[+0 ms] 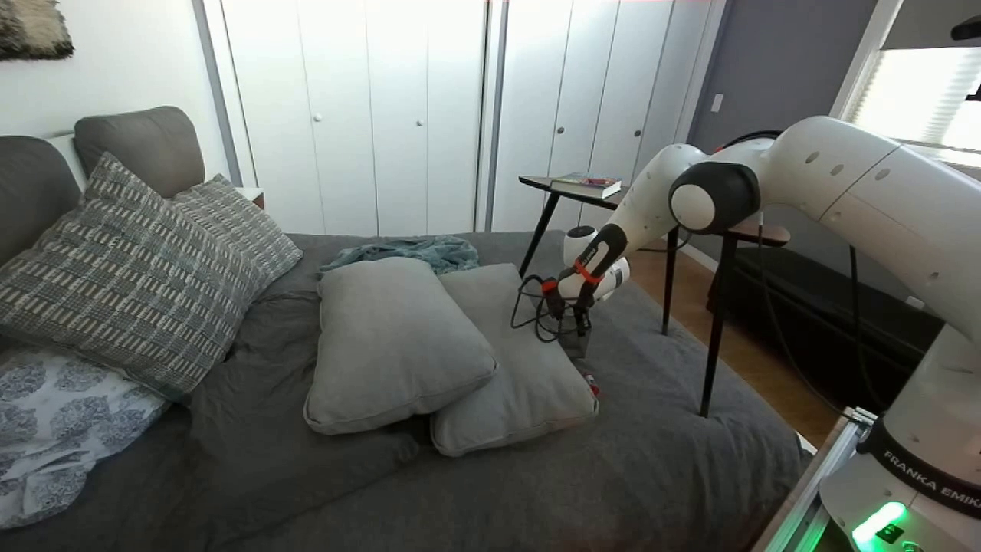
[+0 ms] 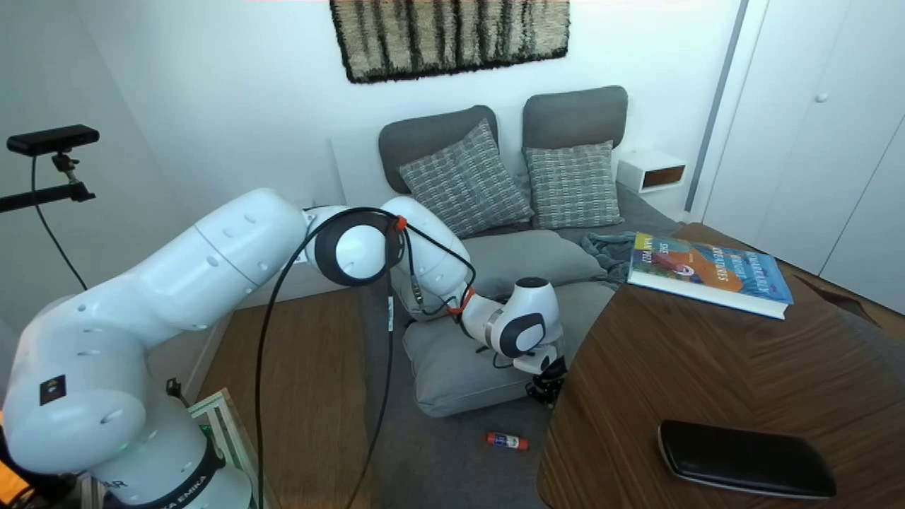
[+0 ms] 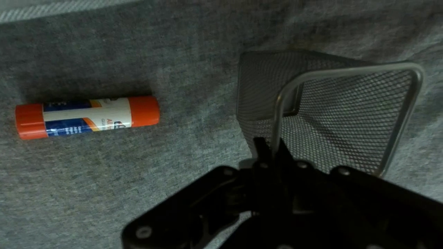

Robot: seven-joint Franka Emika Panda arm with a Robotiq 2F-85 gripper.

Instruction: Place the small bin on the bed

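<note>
The small bin is a grey wire-mesh bin with a metal rim (image 3: 346, 110), seen from above in the wrist view. My gripper (image 3: 271, 152) is shut on one side of its rim, one finger inside and one outside. In an exterior view the bin (image 1: 575, 343) shows below the gripper (image 1: 576, 316), beside a light grey pillow. In another exterior view the gripper (image 2: 546, 385) is by the table edge and the bin is hidden. The bed (image 1: 651, 460), with its dark grey duvet, lies under the bin. I cannot tell whether the bin's base touches the duvet.
A red-capped glue stick (image 3: 86, 117) lies on the duvet beside the bin. Two light grey pillows (image 1: 398, 345) lie stacked close by. A dark wooden side table (image 2: 679, 367) with thin legs holds a book (image 2: 707, 272) and a black case (image 2: 746, 459), right beside the gripper.
</note>
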